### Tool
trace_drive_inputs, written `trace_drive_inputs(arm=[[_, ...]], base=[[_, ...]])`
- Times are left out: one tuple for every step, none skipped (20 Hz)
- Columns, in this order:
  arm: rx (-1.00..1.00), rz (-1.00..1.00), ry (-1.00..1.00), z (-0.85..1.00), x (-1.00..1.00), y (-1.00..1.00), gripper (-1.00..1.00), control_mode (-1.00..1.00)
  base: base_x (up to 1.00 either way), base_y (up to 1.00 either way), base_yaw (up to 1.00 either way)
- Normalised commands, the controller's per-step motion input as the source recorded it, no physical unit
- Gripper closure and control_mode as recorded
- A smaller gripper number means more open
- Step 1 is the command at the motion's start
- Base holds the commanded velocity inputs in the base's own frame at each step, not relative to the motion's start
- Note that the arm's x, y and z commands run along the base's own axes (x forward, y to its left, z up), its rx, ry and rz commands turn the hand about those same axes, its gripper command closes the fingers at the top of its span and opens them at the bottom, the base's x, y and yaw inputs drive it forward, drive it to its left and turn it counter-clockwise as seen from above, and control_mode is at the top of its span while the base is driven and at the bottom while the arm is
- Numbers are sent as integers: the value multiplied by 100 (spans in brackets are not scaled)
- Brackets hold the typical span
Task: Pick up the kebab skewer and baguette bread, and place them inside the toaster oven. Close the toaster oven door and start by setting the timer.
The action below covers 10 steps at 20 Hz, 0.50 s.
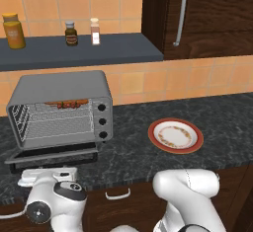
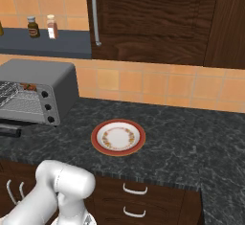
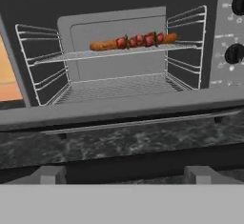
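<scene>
Lying on the upper wire rack inside the toaster oven (image 3: 43,8), the kebab skewer (image 3: 143,40) sits toward the back of the cavity, its red-brown chunks in a row. Right behind it, lying alongside, is the baguette bread (image 3: 102,45), its ends showing past the skewer's left and right as the hand view sees it. A second rack lies lower in the oven, bare. The toaster oven door (image 1: 52,155) hangs dropped open in front of the cavity, flat and low over the worktop (image 1: 217,122). Black knobs (image 1: 102,121) run down the oven's right side. The gripper (image 3: 124,174) faces the open oven from just in front of the door, jaws spread wide with nothing between them. Right of the oven, well apart, a red-rimmed plate (image 1: 175,135) rests on the dark worktop. Above and behind the oven, a shelf (image 1: 123,51) carries three bottles (image 1: 71,33).
</scene>
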Motion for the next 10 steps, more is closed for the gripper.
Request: trace_drive_inputs(arm=[[5, 0, 0, 39, 66, -4, -100, -100], [5, 0, 0, 39, 65, -4, -100, -100], [6, 0, 0, 41, 67, -6, -100, -100], [4, 0, 0, 44, 76, 0, -100, -100], [7, 0, 0, 40, 71, -7, -100, -100], [6, 0, 0, 33, 74, -6, -100, -100], [5, 0, 0, 24, 75, -6, -100, -100], [6, 0, 0, 17, 72, -14, -100, -100], [2, 0, 0, 11, 71, 0, -100, -100], [3, 0, 0, 4, 70, -5, -100, -100]], base=[[0, 0, 0], [0, 0, 0], [0, 0, 0], [0, 0, 0], [0, 0, 0], [0, 0, 0], [0, 0, 0], [0, 0, 0], [0, 0, 0], [0, 0, 0]])
